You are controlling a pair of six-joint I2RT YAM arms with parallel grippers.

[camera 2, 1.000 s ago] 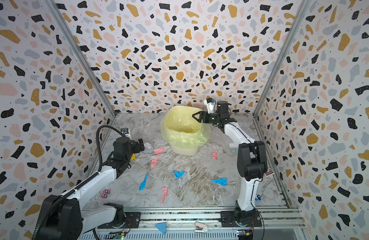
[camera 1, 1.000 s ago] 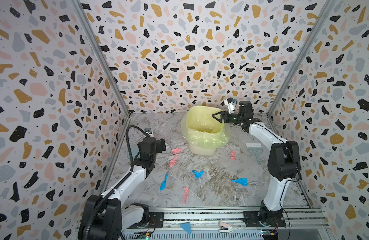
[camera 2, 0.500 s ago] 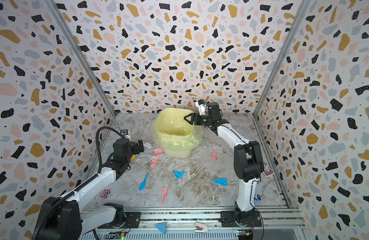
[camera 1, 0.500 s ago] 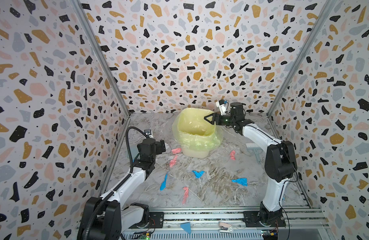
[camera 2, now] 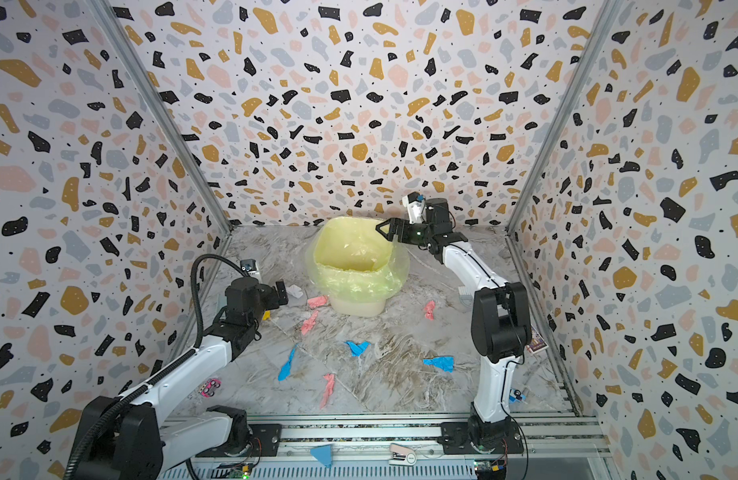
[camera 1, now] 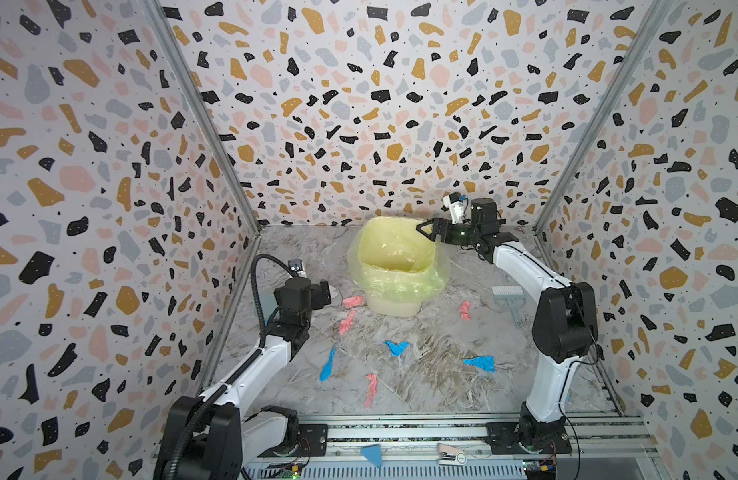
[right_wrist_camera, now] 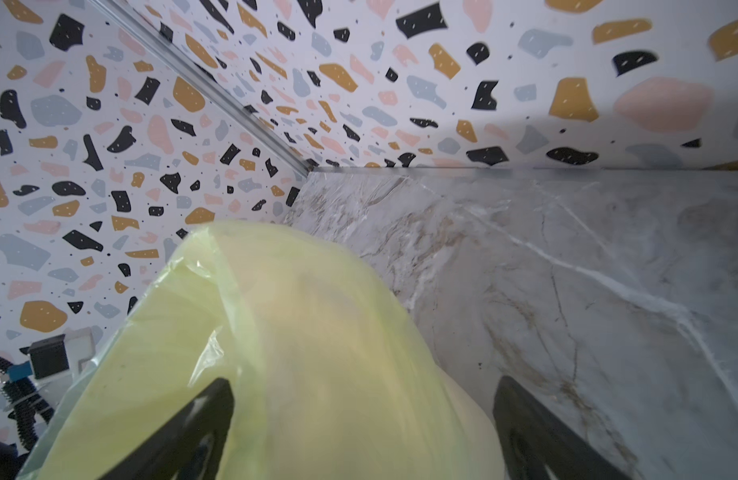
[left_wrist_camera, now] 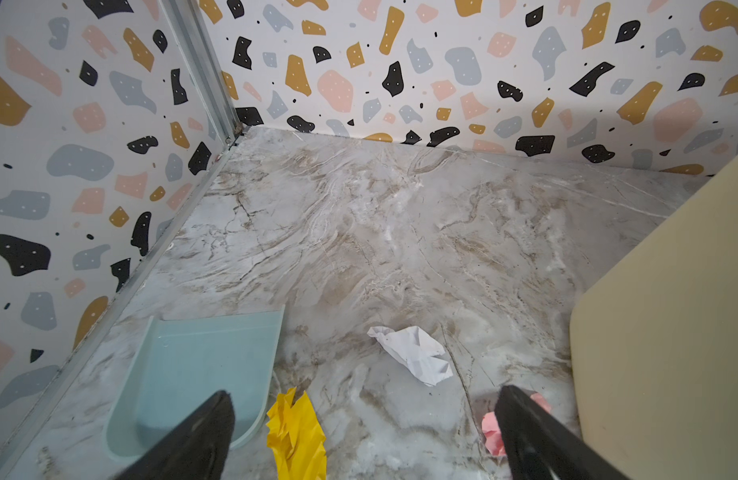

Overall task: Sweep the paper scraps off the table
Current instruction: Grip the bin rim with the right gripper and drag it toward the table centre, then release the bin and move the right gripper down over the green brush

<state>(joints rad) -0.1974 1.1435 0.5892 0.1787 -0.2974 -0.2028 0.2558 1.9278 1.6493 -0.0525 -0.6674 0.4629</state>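
Observation:
Several pink and blue paper scraps lie on the marble table (camera 1: 442, 374), among them a pink one (camera 1: 346, 322) and two blue ones (camera 1: 396, 347) (camera 1: 479, 362). My left gripper (left_wrist_camera: 363, 399) hangs open and empty low over the table's left side. A yellow scrap (left_wrist_camera: 296, 432) lies between its fingers, a white scrap (left_wrist_camera: 413, 353) ahead and a pink scrap (left_wrist_camera: 494, 432) by one finger. My right gripper (camera 1: 427, 230) is open at the back, its jaws wide astride the bagged rim of the cream bin (camera 1: 394, 257) (right_wrist_camera: 276, 353).
A pale teal dustpan (left_wrist_camera: 201, 374) lies against the left wall. A grey brush (camera 1: 509, 301) lies by the right arm. A pink toy car (camera 2: 210, 387), a small blue toy (camera 2: 516, 395) and a printed card box (camera 2: 535, 343) sit near the side walls.
The right gripper moved left with the bin's rim in it, shifting the bin leftward, then its jaws spread wide. The left arm has stayed still.

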